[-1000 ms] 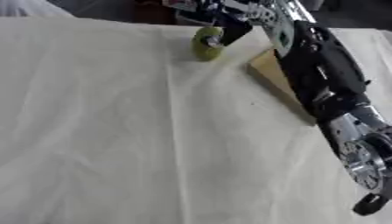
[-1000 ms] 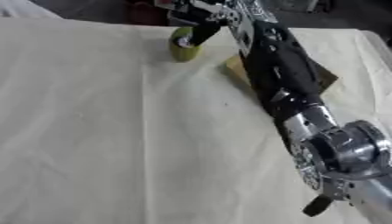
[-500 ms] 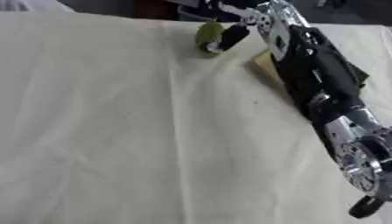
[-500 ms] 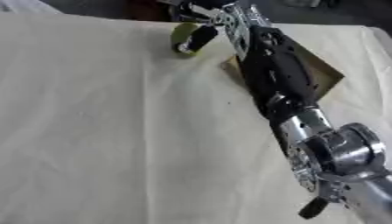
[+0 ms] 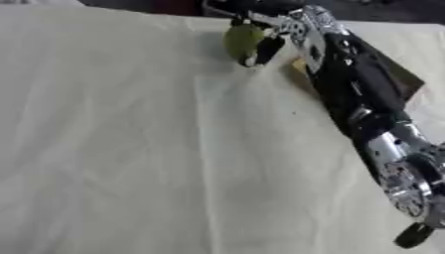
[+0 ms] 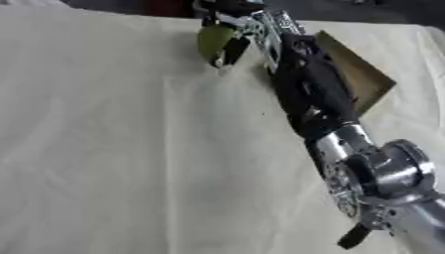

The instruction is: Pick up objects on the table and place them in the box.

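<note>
Green round thing (image 5: 241, 40) is sitting at twelve o'clock on the white-covered bench (image 5: 113, 149), with the right robot hand (image 5: 265, 34) curling its fingers around it. Brown box (image 6: 352, 74) is lying just beside, partly hiding under the black arm (image 5: 356, 84).

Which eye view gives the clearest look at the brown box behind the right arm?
The right eye view: the brown box shows a broad flap to the right of the arm. In the left eye view the arm covers most of it, leaving only slivers on either side.
</note>
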Action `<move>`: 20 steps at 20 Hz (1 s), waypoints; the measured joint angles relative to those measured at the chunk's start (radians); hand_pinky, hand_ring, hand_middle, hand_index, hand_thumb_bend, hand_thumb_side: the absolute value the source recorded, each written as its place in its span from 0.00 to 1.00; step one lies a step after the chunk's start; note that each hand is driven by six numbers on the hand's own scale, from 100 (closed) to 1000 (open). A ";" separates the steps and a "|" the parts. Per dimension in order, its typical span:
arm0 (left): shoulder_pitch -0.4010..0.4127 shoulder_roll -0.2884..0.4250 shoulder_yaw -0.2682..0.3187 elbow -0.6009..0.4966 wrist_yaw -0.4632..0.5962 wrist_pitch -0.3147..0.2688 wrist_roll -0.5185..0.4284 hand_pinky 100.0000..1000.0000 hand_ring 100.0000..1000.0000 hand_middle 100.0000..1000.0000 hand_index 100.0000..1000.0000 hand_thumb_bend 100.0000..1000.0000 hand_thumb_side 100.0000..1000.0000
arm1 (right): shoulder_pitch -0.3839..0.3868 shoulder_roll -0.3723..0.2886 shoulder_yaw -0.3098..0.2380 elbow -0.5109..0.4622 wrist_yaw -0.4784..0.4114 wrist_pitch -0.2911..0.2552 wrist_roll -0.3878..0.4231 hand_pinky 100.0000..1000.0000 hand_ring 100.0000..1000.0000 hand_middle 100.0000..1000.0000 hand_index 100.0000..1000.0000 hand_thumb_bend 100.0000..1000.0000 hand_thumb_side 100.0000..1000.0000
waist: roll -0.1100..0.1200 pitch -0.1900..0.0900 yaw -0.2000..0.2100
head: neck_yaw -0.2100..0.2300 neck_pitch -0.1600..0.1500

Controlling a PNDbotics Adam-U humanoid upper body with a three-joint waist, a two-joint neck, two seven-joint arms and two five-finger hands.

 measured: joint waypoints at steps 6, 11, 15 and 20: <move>-0.001 -0.007 0.001 0.001 0.002 -0.004 -0.004 0.44 0.55 0.58 0.70 0.00 0.19 | 0.000 0.000 -0.008 0.000 -0.014 0.037 -0.019 0.62 0.66 0.79 0.88 0.08 0.14 | -0.003 0.008 0.006 | -0.002 0.000; -0.003 -0.007 0.001 0.006 0.005 -0.005 -0.007 0.44 0.55 0.58 0.70 0.00 0.19 | -0.001 0.000 -0.007 -0.001 -0.025 0.038 -0.025 0.59 0.61 0.73 0.82 0.09 0.00 | -0.005 0.009 0.006 | -0.004 0.000; -0.005 -0.007 0.001 0.006 0.005 -0.003 -0.012 0.44 0.55 0.58 0.70 0.00 0.19 | -0.001 0.000 0.000 -0.001 0.020 -0.026 -0.037 0.57 0.57 0.64 0.75 0.24 0.00 | -0.006 0.009 0.006 | -0.004 0.000; -0.005 -0.008 0.001 0.006 0.006 -0.002 -0.014 0.44 0.55 0.57 0.70 0.00 0.20 | 0.000 0.000 -0.001 0.000 0.057 -0.107 -0.099 0.43 0.44 0.45 0.61 0.24 0.00 | -0.008 0.010 0.006 | -0.005 0.000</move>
